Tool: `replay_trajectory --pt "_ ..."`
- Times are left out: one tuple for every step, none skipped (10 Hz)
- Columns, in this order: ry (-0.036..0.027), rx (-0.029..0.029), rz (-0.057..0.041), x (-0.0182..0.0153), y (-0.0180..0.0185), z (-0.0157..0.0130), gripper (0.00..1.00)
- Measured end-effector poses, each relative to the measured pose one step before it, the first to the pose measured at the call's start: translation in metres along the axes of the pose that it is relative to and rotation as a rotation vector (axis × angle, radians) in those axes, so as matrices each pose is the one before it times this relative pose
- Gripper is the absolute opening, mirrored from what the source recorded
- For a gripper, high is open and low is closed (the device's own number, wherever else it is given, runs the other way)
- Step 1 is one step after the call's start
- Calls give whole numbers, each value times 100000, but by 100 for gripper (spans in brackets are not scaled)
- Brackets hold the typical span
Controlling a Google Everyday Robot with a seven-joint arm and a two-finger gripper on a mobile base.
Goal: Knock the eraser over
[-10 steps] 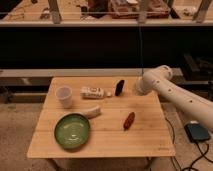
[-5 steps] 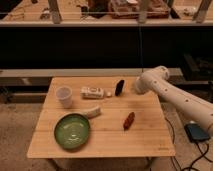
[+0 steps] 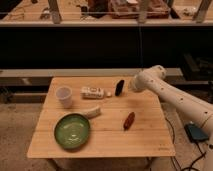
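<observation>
The eraser (image 3: 119, 87) is a small black oblong block, leaning at the back of the wooden table (image 3: 145, 135), right of the white tube (image 3: 93, 92). My gripper (image 3: 133, 85) is at the end of the white arm, just right of the eraser and close to it. The arm reaches in from the right.
A reddish-brown sausage-shaped item (image 3: 129, 120) lies at the table's middle right. A white cup (image 3: 64, 96) stands at the back left. A green bowl (image 3: 72, 130) sits at the front left, with a pale oblong item (image 3: 91, 112) beside it. A dark shelf runs behind the table.
The arm's end has shifted slightly left toward the eraser. The eraser and other objects have not visibly moved.
</observation>
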Motion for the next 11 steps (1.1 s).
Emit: replay_trajectory --pt "-411 974 -12 -829 -383 448 18" --pt "-605 541 -48 -559 -513 440 18" --pt "-444 831 164 -195 -432 217 18" --pt "-198 953 -300 -121 -329 189 18" --pt "83 518 -698 -103 -64 172 18" --pt "-444 487 -211 -466 -243 206 18" --pt "-450 645 -617 -633 -205 343 18" --pt "-778 642 -756 -798 -216 368 18" --pt "-362 508 -383 -339 -220 180 18" --pt "-180 636 -628 -87 13 99 18" --pt "-142 851 -1270 -519 63 -1 18"
